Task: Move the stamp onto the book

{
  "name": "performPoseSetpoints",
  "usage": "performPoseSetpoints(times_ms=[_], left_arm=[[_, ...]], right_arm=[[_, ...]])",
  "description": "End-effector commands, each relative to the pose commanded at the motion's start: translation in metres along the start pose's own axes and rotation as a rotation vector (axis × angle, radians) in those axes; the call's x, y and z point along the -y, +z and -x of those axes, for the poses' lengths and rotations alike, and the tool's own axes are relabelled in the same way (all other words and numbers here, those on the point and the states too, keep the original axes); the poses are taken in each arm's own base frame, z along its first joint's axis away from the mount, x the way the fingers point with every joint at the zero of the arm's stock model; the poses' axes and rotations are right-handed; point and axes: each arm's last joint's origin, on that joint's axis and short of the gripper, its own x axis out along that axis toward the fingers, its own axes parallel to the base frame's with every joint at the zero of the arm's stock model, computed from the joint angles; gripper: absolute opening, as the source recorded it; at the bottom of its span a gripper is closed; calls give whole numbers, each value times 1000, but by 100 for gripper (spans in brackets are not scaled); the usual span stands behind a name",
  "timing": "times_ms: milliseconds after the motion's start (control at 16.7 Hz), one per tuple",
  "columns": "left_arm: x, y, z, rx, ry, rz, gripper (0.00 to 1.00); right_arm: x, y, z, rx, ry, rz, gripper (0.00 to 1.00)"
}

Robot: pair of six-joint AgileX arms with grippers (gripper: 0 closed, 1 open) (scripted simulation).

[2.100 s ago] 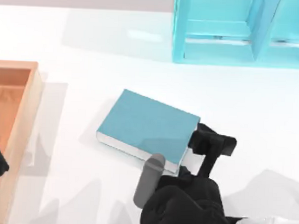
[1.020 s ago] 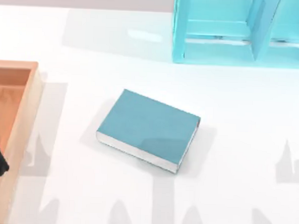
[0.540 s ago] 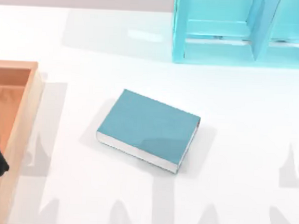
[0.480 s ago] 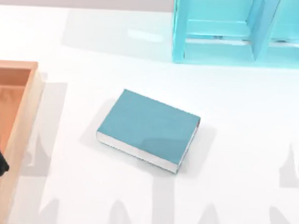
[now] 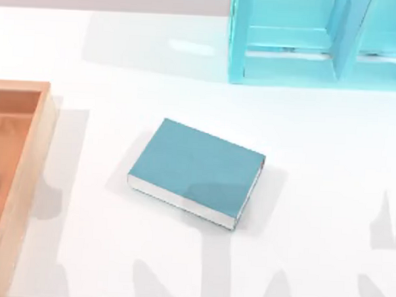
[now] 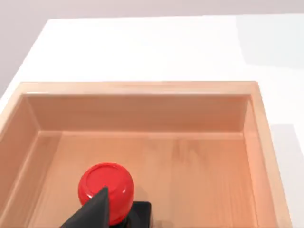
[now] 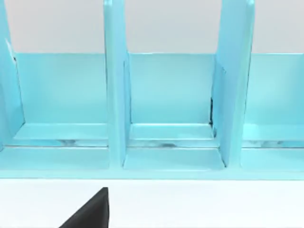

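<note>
From above, the white table point(image 5: 327, 193) carries a flat teal-blue hardcover book point(image 5: 196, 170) at its middle, a light-blue shelf unit point(image 5: 321, 42) behind, a wooden tray point(image 5: 26, 174) at left. In the left wrist view, the red-knobbed, black-based stamp point(image 6: 107, 192) stands inside that tray; I cannot tell the fingers' state for either arm.

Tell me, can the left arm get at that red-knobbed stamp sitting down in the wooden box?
Probably yes. The box is open-topped, the stamp stands alone on its floor, and a left gripper finger is already close over the knob.
</note>
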Motion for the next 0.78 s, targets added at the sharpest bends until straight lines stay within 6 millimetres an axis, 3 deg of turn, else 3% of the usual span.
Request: performPoseSetpoints(times_ms=[180,360,600,780], left_arm=[[-11,51,-16,-250,18,-25,100],[-26,90,-63,-560,12,-38,100],[-49,107,-133,-932,-29,-38,100],[-63,110,-170,-1103,-69,-34,100]], right_arm=[[0,0,0,0,0,0,100],[0,0,0,0,0,0,100],[0,0,0,0,0,0,100],[0,0,0,0,0,0,100]])
